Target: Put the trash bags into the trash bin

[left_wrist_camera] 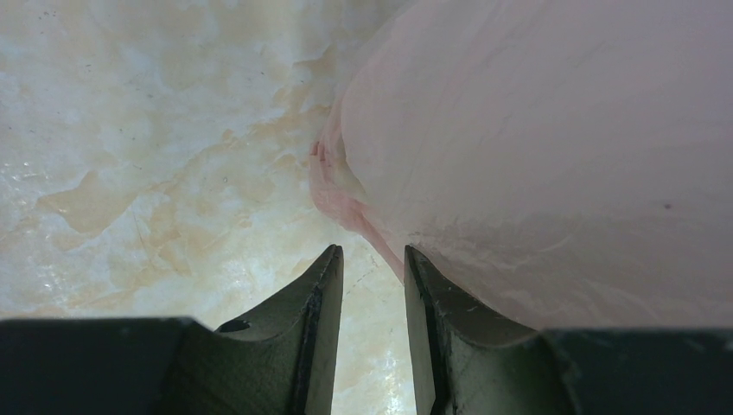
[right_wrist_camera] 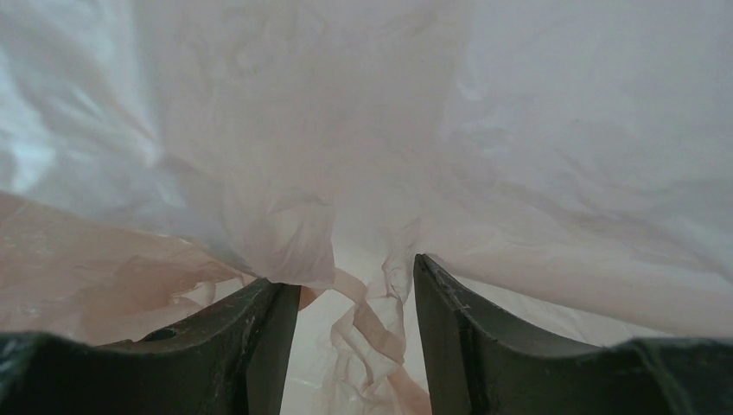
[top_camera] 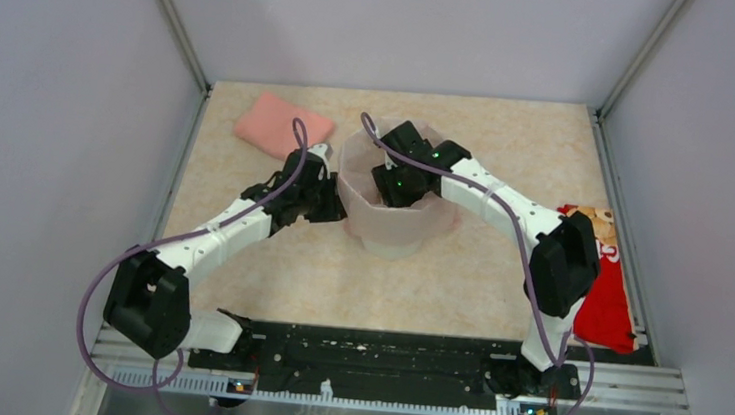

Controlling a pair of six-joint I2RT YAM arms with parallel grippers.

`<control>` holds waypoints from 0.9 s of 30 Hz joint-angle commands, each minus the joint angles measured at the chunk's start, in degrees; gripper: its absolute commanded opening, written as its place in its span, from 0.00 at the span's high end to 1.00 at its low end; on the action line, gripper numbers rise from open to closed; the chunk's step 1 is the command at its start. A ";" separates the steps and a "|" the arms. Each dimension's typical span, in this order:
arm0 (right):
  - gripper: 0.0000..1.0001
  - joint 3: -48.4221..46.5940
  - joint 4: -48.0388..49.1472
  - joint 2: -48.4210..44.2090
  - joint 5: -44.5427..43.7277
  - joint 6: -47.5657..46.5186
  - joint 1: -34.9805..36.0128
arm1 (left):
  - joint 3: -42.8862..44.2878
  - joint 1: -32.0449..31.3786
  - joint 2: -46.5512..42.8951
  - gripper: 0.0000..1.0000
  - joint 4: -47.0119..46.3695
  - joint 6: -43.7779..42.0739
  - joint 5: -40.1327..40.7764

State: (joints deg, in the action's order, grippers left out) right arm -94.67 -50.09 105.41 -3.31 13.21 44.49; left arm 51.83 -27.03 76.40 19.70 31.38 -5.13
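Note:
The white trash bin (top_camera: 396, 232) stands mid-table with the pale pink trash bag (top_camera: 359, 172) draped in and over its rim. My right gripper (top_camera: 393, 185) reaches down inside the bin. In the right wrist view it (right_wrist_camera: 354, 275) is open, with crumpled bag film (right_wrist_camera: 380, 324) hanging loose between the jaws and more film all around. My left gripper (top_camera: 336, 205) hangs above the table against the bin's left outer wall. In the left wrist view it (left_wrist_camera: 372, 251) is open with only table between the jaws, the bag-covered bin wall (left_wrist_camera: 553, 156) touching the right finger (left_wrist_camera: 432, 303).
A folded salmon-pink cloth (top_camera: 283, 125) lies at the back left. A flat red packet (top_camera: 609, 289) lies at the right edge, partly under my right arm. Grey walls close in the table on three sides.

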 commanded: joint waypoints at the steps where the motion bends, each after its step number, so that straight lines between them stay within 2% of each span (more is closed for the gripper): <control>1: 0.49 0.01 1.10 0.56 0.84 -0.12 0.21 | -0.68 0.13 -0.11 0.61 -2.42 -0.09 -0.29; 14: 0.51 3.41 3.08 -4.60 -2.31 -3.20 2.00 | -0.54 0.32 0.01 0.61 -2.57 -0.09 -0.63; 27: 0.51 1.55 0.99 1.00 3.11 -1.65 -0.29 | -0.55 0.45 -0.11 0.62 -2.57 -0.04 -0.65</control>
State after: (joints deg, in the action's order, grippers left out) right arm -91.15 -48.45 104.81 -3.11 11.14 45.39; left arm 51.31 -26.87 76.40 19.68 31.38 -5.34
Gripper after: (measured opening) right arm 0.490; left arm 0.387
